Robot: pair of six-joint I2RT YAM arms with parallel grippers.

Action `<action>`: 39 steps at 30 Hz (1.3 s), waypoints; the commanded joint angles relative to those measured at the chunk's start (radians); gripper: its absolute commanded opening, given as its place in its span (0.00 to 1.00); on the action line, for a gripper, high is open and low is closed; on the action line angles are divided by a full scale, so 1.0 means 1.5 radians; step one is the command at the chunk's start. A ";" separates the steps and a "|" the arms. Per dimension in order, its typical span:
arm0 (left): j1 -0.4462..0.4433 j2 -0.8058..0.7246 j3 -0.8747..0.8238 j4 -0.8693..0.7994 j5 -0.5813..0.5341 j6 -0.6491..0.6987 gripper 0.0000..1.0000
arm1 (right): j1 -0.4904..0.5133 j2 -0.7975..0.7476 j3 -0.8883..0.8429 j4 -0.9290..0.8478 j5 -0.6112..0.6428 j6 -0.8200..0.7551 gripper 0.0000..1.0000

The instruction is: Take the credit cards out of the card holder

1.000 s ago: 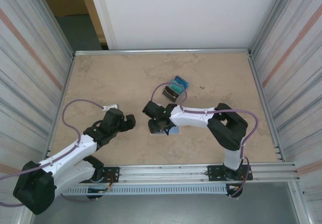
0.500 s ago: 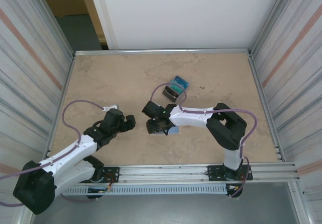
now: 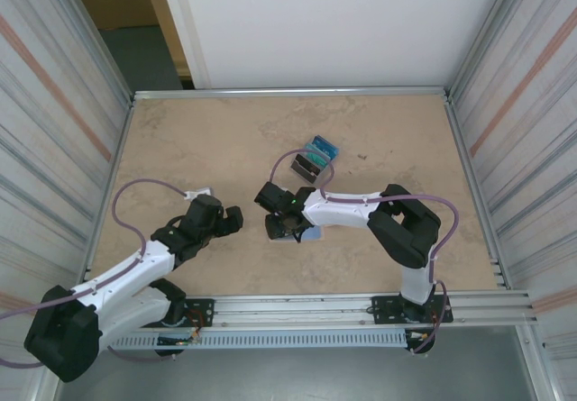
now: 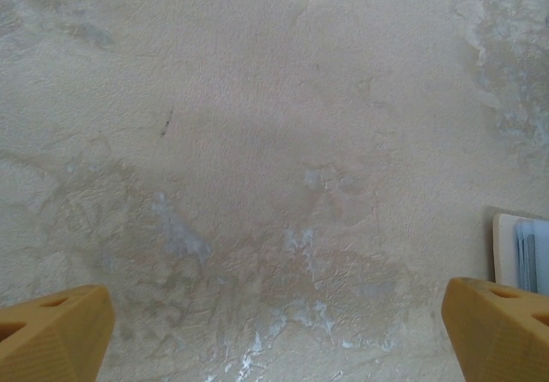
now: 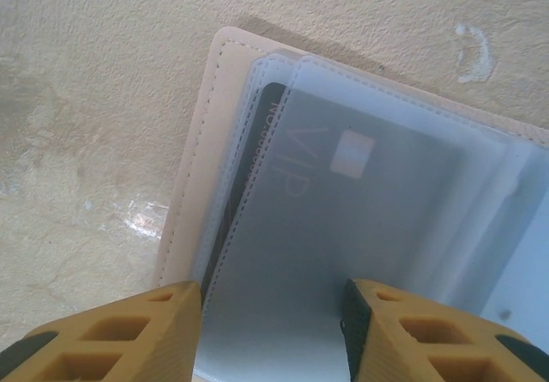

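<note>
Lying open under right end effector point(image 5: 270, 313), between parted jaws: card holder point(image 5: 360, 202).

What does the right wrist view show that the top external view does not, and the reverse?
Right wrist view: clear sleeves in the open card holder, a grey card marked VIP in the top sleeve, a dark card beneath it. Top external view: the card pile farther back and the open left gripper. Both: the right gripper, jaws apart, over the card holder.
</note>
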 commanded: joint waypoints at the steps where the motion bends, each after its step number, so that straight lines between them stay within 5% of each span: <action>1: 0.007 0.001 0.000 -0.002 0.005 -0.004 0.99 | 0.006 0.021 -0.022 -0.014 0.005 0.016 0.46; 8: 0.007 -0.002 0.002 -0.004 0.003 -0.004 0.99 | 0.009 0.034 -0.022 -0.025 0.016 0.018 0.45; 26: 0.006 -0.012 0.032 -0.009 0.020 0.039 0.99 | 0.008 -0.032 -0.023 -0.004 0.025 0.020 0.15; 39: -0.004 -0.020 0.041 -0.010 0.019 0.044 0.99 | 0.013 -0.082 -0.057 0.005 0.017 0.040 0.14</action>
